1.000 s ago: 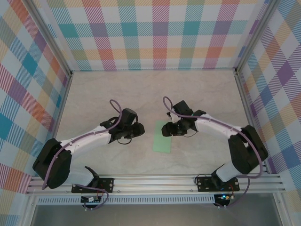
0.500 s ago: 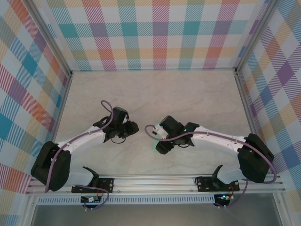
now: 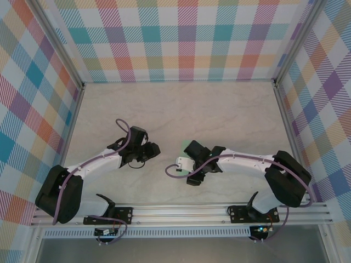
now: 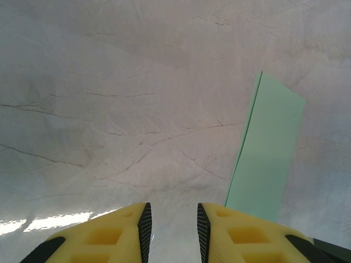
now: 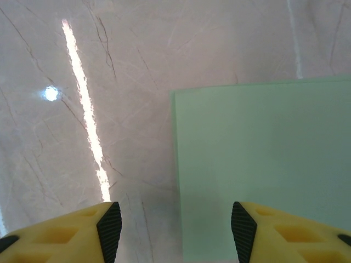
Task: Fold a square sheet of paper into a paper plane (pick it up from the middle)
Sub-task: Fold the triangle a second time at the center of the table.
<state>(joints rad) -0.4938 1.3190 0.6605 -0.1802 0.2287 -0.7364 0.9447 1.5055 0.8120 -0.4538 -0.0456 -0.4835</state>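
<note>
Item: paper plane (image 5: 263, 164), at this stage a flat pale green folded strip with one long crease.
Location: lying on the table (image 3: 219, 109) at centre frame in the overhead view, mostly under my right wrist. Only its upper end and part of its lower left side peek out.
Right end effector (image 5: 173, 219): jaws wide and empty, low over the table. The strip's corner and left edge sit between the fingers, and the rest runs off to the right of the wrist view.
Left end effector (image 4: 171, 219): jaws narrow but apart, holding nothing, with the strip just to the right of its wrist view.
Step in hand: I judge this to be lining up a grasp on the strip.
Doing it well: shift along the strip to mid-length, keep the jaws square to the long edge, then close gently so the crease is not crushed.
Caveat: my wrist hides the strip from above, so how near the middle I am is probably not settled.
Change from a second ago: the strip lay mostly uncovered then. My right wrist has swung toward the lower left over it, and my left arm has drawn back leftward.
</note>
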